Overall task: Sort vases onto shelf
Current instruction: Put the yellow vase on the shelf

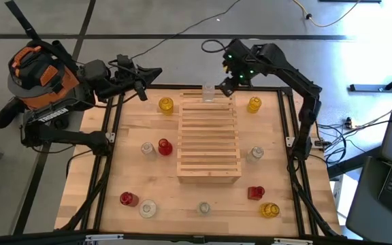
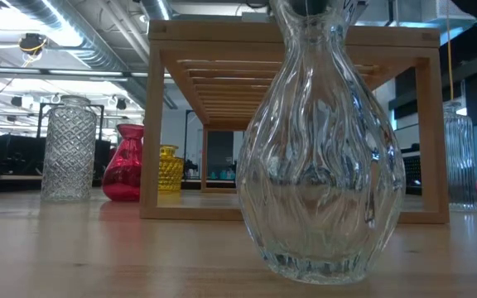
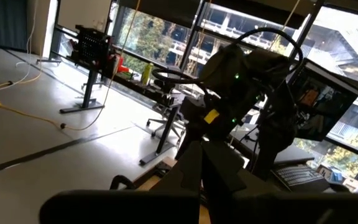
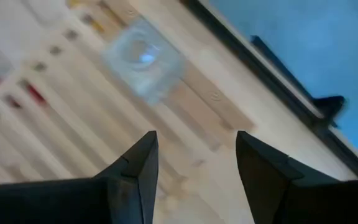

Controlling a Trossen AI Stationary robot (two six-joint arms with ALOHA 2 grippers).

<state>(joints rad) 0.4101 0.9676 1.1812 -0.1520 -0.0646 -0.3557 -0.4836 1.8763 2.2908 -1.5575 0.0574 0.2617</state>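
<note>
**Clear vase on the shelf's far end, right hand released above it**

A clear square-shouldered vase stands on the far end of the slatted wooden shelf, which lies in the middle of the table. In the right wrist view the same vase sits on the slats beyond the two dark fingers, which are spread apart with nothing between them. The right hand hovers just beside the vase, at the shelf's far right corner, released.

The other vases stand on the table around the shelf. A yellow vase is near the far left corner and another yellow vase near the far right. To the shelf's left a red vase stands just beside a clear vase; to its right is a clear vase. Along the near edge are a red vase, a clear vase, a small clear vase, a red vase and a yellow vase.

The left hand waits off the table's far left corner; it is clenched.
</note>
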